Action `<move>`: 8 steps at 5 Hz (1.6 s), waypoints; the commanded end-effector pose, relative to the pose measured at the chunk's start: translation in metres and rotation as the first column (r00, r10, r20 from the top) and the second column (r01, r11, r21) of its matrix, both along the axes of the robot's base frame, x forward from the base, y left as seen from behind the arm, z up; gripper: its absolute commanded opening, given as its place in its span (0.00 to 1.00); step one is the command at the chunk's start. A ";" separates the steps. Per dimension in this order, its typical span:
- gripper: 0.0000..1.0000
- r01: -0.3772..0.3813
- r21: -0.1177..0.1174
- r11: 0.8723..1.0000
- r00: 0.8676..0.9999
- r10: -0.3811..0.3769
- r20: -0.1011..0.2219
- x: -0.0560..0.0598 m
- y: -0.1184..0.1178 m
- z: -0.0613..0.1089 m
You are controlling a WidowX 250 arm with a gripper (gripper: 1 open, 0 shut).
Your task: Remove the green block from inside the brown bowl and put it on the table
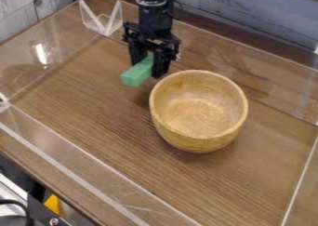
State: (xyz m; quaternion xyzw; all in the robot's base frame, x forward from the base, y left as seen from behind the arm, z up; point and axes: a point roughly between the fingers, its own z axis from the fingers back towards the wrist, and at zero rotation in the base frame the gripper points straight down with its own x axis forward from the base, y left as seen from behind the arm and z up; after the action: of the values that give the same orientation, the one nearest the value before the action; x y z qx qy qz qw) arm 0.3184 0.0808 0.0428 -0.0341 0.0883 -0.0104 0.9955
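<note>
Hand: the gripper (147,59) points almost straight down and is clamped tight on the green block (137,73).

Block: it hangs in the grip, its top end between the two fingers, its low end sticking out below and toward the near left.

Long side of the block: tilted — not flat, not upright. The low end is the free one.

Block and bowl: the block is outside the brown bowl (199,108), just beside its far left rim. I cannot tell if they touch, but it looks like a small gap.

Bowl: nothing is inside it — only bare wood shows.

Block and table: the table (87,127) lies right under the block. The low end looks very close to the wood. I cannot tell if it rests there yet.

What the next move needs: the block has to go down, not sideways. The spot below it is bare, so I think a small drop and then letting go would do it.

What could go wrong: because the block is tilted, it may tip over and fall flat when let go.
</note>
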 end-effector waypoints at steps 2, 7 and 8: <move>0.00 -0.077 0.021 0.997 0.995 0.076 0.061 0.023 -0.005 0.014; 1.00 -0.269 0.032 0.963 0.963 0.268 0.036 0.035 0.028 0.014; 1.00 -0.279 0.029 0.960 0.960 0.279 0.033 0.036 0.035 0.024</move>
State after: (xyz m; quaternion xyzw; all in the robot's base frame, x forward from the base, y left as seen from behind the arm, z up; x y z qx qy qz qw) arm 0.3470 0.1110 0.0495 -0.0335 0.0964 0.1276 0.9866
